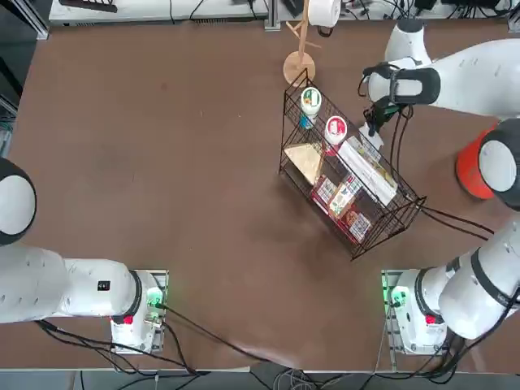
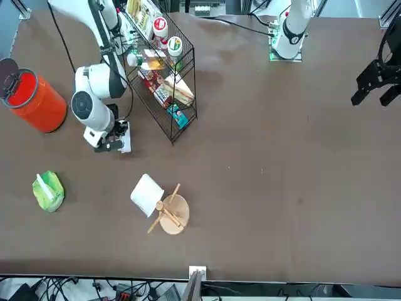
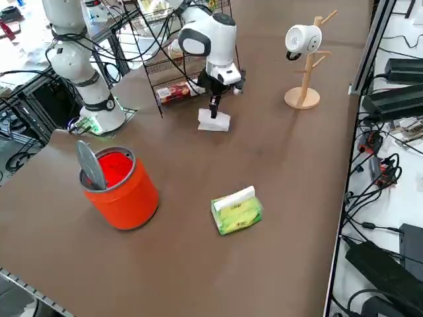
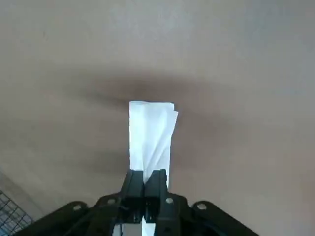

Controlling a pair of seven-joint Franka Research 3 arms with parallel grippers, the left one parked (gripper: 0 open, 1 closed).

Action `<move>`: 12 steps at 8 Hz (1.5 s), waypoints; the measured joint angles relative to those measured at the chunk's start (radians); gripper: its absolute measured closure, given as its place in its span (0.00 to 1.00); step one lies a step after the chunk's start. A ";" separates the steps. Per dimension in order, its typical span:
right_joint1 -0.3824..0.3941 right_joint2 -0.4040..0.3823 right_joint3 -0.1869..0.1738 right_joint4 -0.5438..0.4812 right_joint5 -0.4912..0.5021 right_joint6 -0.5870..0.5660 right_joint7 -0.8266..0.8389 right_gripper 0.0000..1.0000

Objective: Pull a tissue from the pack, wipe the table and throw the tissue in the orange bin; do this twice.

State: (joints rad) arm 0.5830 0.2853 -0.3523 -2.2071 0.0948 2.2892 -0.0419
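My right gripper (image 3: 213,105) is shut on a white tissue (image 3: 214,121), whose lower end hangs above the table (image 3: 277,158) just beside the wire rack. In the wrist view the tissue (image 4: 150,135) hangs folded from the closed fingertips of the gripper (image 4: 144,184) above the brown surface. From the front the gripper (image 2: 116,143) and tissue (image 2: 126,143) sit between the rack and the pack. The green pack (image 3: 236,210) (image 2: 49,190) lies apart, a white tuft sticking out. The orange bin (image 3: 119,185) (image 2: 34,100) (image 1: 471,166) stands open, its grey lid tipped up.
A black wire basket rack (image 1: 345,175) (image 2: 164,69) holding cups and packets stands right next to the gripper. A wooden stand with a white paper roll (image 3: 303,39) (image 2: 147,194) is farther along the table. Cables run along the table's edge.
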 joint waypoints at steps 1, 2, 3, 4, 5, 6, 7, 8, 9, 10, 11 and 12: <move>0.000 0.008 0.000 -0.006 0.000 0.008 0.000 0.99; 0.000 0.015 0.000 -0.020 0.000 0.033 0.000 0.99; 0.000 0.021 0.000 -0.036 0.000 0.064 0.000 0.99; 0.000 0.027 0.000 -0.046 0.000 0.080 0.001 0.99; 0.000 0.035 0.000 -0.049 0.000 0.088 0.001 0.99; 0.002 0.045 0.000 -0.050 0.000 0.099 0.001 0.99; 0.008 0.058 0.000 -0.050 0.000 0.113 0.001 0.99; 0.012 0.072 0.000 -0.050 0.000 0.123 0.001 0.99; 0.017 0.084 0.000 -0.050 0.000 0.127 0.001 0.99; 0.023 0.091 0.000 -0.050 0.000 0.128 0.001 0.99; 0.027 0.090 -0.001 -0.052 0.000 0.131 0.001 0.99; 0.028 0.088 -0.001 -0.057 0.000 0.137 0.001 0.99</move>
State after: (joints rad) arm 0.6109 0.3735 -0.3538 -2.2637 0.0946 2.4261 -0.0407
